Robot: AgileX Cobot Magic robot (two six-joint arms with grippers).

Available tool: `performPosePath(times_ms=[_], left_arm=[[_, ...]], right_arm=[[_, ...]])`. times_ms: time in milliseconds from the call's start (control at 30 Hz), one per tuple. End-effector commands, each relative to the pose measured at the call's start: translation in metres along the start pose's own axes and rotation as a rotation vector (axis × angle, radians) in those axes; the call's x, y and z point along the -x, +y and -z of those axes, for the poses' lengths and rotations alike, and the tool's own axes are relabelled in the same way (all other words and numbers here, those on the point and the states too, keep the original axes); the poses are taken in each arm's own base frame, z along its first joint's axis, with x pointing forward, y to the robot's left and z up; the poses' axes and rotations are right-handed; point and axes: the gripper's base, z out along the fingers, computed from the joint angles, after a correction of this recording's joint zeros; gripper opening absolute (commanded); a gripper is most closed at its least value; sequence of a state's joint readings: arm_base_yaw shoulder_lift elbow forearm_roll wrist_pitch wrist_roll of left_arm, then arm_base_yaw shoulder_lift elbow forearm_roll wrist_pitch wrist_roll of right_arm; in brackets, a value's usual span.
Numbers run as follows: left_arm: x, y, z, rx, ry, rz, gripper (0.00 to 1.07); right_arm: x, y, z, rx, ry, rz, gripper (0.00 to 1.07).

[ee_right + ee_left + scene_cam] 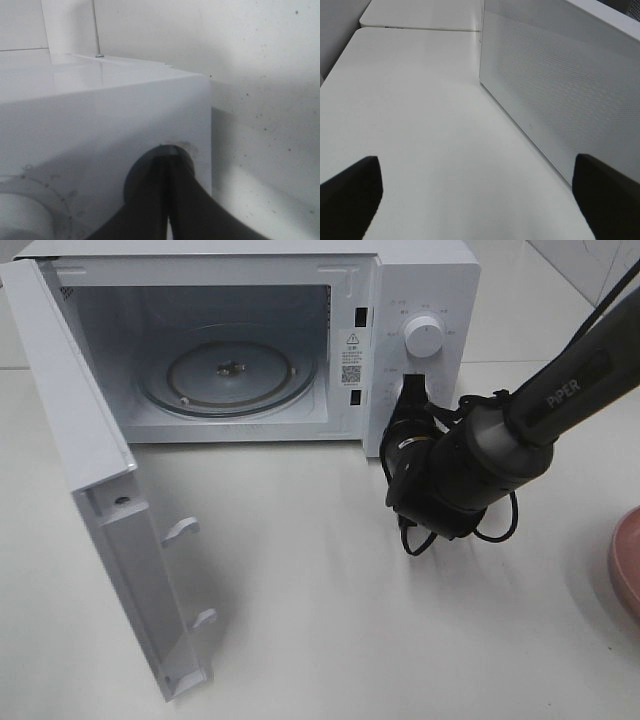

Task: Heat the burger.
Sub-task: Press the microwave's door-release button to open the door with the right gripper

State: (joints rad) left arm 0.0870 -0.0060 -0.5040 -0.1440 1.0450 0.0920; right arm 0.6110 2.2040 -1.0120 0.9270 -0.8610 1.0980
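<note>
The microwave door [135,560] hangs open, the left gripper [475,160] spread wide beside it. The right gripper [412,390], fingers pinched together and empty, touches the panel [450,300] under the dial [424,338]. The turntable [228,372] is bare and the burger is nowhere in view: opening looks done, next fetch the burger

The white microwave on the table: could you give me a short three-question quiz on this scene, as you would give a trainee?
1. True or false: the hinged door of the white box-shaped microwave stands open.
2. The round clear glass turntable inside is: A bare; B loaded with food; C missing.
3. Which arm's black gripper reaches the control panel just under the round white dial, left or right?

Key: 1 true; 2 A; 3 right.
</note>
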Motion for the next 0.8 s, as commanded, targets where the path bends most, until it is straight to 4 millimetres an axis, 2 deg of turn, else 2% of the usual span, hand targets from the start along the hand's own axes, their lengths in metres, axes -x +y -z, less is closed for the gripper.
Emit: performPosePath(times_ms=[33, 567, 800], left_arm=[[-0.001, -0.001, 0.003, -0.006, -0.028, 0.003, 0.98], [-0.001, -0.001, 0.003, -0.006, -0.028, 0.003, 0.98], [-0.001, -0.001, 0.003, -0.005, -0.028, 0.002, 0.98]], right_arm=[[0.006, 0.044, -0.002, 0.231, 0.0, 0.027, 0.0], [0.009, 0.025, 0.015, 0.024, 0.106, 0.073, 0.0], [0.017, 0.014, 0.033, -0.062, 0.151, 0.146, 0.0]])
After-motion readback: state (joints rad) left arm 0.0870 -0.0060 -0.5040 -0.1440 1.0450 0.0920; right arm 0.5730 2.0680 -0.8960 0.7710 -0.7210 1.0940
